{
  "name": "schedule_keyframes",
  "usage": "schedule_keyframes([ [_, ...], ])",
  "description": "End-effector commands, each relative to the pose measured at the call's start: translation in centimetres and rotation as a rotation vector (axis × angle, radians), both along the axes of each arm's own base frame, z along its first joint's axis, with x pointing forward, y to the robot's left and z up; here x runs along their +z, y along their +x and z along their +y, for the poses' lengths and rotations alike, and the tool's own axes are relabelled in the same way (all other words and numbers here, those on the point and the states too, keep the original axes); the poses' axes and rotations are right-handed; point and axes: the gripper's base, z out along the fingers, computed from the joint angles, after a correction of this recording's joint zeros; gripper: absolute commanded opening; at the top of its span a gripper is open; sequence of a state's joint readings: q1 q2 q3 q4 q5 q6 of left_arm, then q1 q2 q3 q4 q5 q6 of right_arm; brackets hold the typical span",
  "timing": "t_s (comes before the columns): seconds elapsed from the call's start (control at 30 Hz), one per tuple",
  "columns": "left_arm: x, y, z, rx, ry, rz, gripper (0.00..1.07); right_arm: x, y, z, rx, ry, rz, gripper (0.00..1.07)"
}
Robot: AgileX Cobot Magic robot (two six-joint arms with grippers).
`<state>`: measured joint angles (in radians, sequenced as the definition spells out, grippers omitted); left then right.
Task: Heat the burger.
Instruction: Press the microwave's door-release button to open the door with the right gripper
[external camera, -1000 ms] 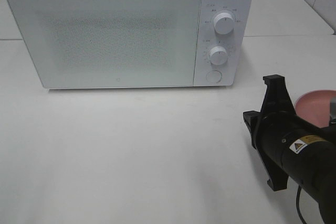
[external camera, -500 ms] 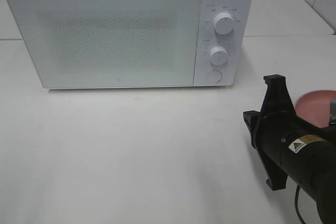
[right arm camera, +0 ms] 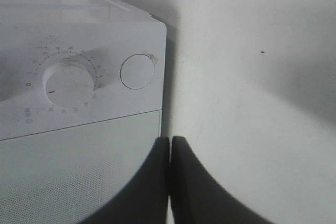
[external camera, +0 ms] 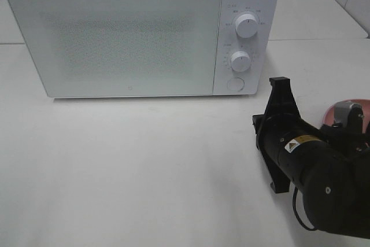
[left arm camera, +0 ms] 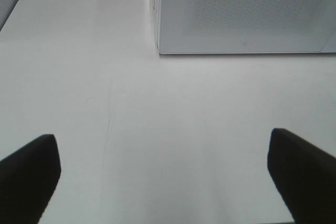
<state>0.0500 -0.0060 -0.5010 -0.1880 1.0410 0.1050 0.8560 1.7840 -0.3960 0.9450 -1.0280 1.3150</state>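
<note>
Cannot see the golden-bunned burger anywhere; presumably on the round pink plate [external camera: 330,113], mostly hidden behind the black right arm [external camera: 324,177]. Finds right gripper [right arm camera: 170,182] pressed together facing the white microwave's [right arm camera: 131,30] round button [right arm camera: 138,71], left gripper [left arm camera: 161,150] spread wide over the white table [left arm camera: 157,98]. Probably light, soft, layers sliding easily: best gripped gently at the sides.

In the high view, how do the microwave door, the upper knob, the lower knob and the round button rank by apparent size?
1. door, by far the largest.
2. upper knob and lower knob: they look nearly alike, so I do not rank them.
3. round button, somewhat smaller than either knob.
</note>
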Motion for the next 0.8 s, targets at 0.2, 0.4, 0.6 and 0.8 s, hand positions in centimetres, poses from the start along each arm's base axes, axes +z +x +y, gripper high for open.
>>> schedule_keyframes([
  [0.2, 0.0, -0.2, 0.0, -0.001, -0.007, -0.018, 1.00, 0.1, 3.5, 0.8, 0.022, 0.015, -0.037, 0.00],
  [0.4, 0.0, -0.2, 0.0, -0.001, -0.007, -0.018, 1.00, -0.4, 4.8, 1.0, 0.006, 0.053, -0.036, 0.00],
  [0.6, 0.0, -0.2, 0.0, -0.001, -0.007, -0.018, 1.00, -1.0, 6.4, 1.1, -0.005, 0.095, -0.034, 0.00],
  [0.8, 0.0, -0.2, 0.0, -0.001, -0.007, -0.018, 1.00, -1.8, 8.2, 1.4, -0.018, 0.122, -0.040, 0.00],
])
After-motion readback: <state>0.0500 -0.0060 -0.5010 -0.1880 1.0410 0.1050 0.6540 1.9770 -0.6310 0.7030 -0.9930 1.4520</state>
